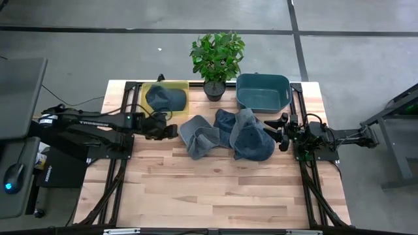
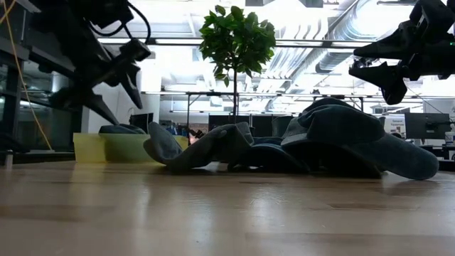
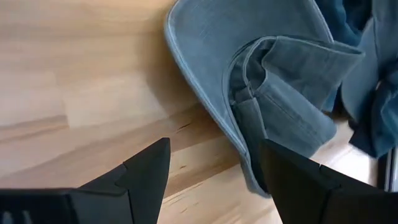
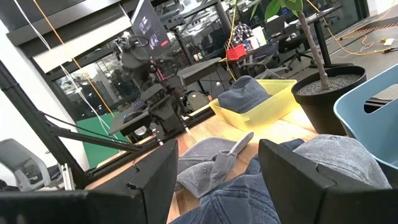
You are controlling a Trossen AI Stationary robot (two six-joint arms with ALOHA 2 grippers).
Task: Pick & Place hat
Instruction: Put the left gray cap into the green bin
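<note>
Three blue-grey denim hats lie in a pile at mid-table: a crumpled one on the left, one in the middle, and one on the right. A fourth hat sits in the yellow bin. My left gripper is open and hovers above the table just left of the crumpled hat; the low view shows the left gripper raised. My right gripper is open and hangs above the right hat's edge, clear of the hat in the low view.
A teal bin stands at the far right of the table, and a potted plant stands between the two bins. The near half of the wooden table is bare. Black frame rails run along both sides.
</note>
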